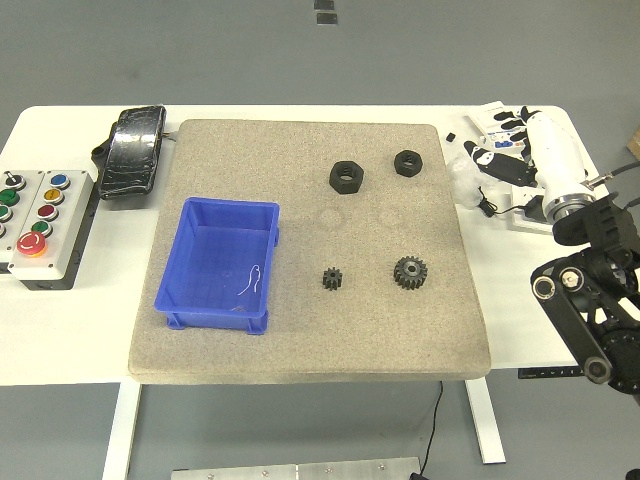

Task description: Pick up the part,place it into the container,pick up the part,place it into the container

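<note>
Several black parts lie on the grey mat (300, 340): a large hex nut (346, 176), a smaller hex nut (408, 161), a small gear (333, 279) and a larger gear (410, 271). The blue container (230, 206) stands on the mat's left half and holds no parts. My right hand (492, 150), white with black fingertips, is off the mat at the table's right rear, to the right of the smaller nut. Its fingers are relaxed and hold nothing. My left arm is out of view.
A control box with coloured buttons (40, 220) sits at the table's left edge. A black device (132, 152) lies behind it, next to the mat. My black right arm joints (590, 310) hang over the table's right edge.
</note>
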You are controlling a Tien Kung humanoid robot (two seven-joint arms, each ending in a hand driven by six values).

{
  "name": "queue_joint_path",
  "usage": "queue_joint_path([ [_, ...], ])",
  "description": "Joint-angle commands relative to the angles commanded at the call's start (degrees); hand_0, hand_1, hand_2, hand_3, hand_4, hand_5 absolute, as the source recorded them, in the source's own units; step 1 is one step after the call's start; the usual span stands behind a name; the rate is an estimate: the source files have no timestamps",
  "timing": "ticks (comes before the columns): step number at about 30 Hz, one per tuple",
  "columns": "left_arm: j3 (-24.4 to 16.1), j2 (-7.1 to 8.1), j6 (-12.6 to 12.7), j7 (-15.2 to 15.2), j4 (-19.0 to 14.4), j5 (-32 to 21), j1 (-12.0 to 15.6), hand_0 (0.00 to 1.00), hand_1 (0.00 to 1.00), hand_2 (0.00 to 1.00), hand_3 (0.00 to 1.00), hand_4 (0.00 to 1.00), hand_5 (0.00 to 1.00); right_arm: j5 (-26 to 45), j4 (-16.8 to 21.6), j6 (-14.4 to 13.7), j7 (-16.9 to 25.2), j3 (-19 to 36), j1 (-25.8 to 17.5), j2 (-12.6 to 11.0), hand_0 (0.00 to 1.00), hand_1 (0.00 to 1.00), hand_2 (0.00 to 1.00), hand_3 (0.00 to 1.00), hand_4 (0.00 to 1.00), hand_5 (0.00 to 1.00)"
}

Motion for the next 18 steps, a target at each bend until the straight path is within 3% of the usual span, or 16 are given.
queue_joint_path([
  [5, -1.33, -0.46, 0.13, 0.91, 0.00, 1.15, -0.17, 0.638, 0.646, 0.654, 0.712, 0.717, 0.397, -3.84, 3.57, 3.09, -3.06, -3.33, -2.13, -1.68, 0.464, 0.622, 0.729, 0.749, 0.832, 0.455],
  [12, -3.23, -1.46, 1.58, 0.95, 0.00, 2.35, 0.36, 0.637, 0.646, 0.653, 0.714, 0.716, 0.397, -1.04, 6.19, 2.80, 0.10, -10.54, -5.98, -5.57, 0.465, 0.613, 0.728, 0.740, 0.832, 0.450],
  [18, -3.19, -1.86, 2.62, 0.18, 0.00, 1.17, 1.64, 0.635, 0.645, 0.653, 0.715, 0.715, 0.397, 0.55, 3.40, 0.73, 1.17, -14.96, -7.69, -3.54, 0.452, 0.611, 0.729, 0.737, 0.829, 0.449],
])
